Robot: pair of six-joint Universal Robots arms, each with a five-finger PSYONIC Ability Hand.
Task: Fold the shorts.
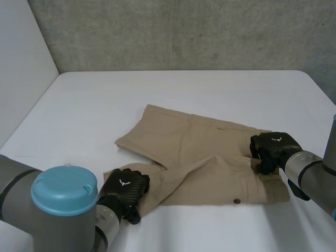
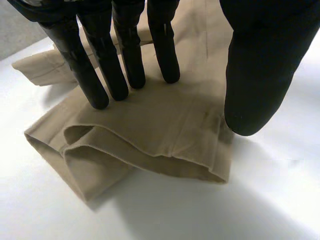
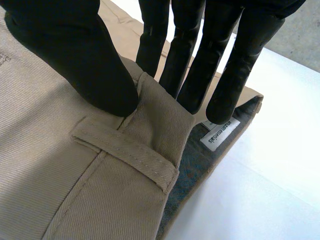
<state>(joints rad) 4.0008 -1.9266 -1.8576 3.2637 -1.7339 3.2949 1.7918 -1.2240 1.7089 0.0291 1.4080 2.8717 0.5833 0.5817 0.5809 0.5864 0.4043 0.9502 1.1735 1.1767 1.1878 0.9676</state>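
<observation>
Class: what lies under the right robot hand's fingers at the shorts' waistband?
A grey lining and a white label of the shorts show beneath the right robot hand; its fingers cover whatever lies further inside.

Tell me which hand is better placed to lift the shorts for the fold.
Probably the right hand: its thumb and fingers pinch a raised waistband fold of the shorts. The left hand only rests straight fingers on a leg hem.

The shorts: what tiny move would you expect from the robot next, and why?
Probably the left hand should close on the leg end. Its fingers lie straight on top of the cloth, gripping nothing, while the right hand pinches the waistband of the shorts between thumb and fingers.
</observation>
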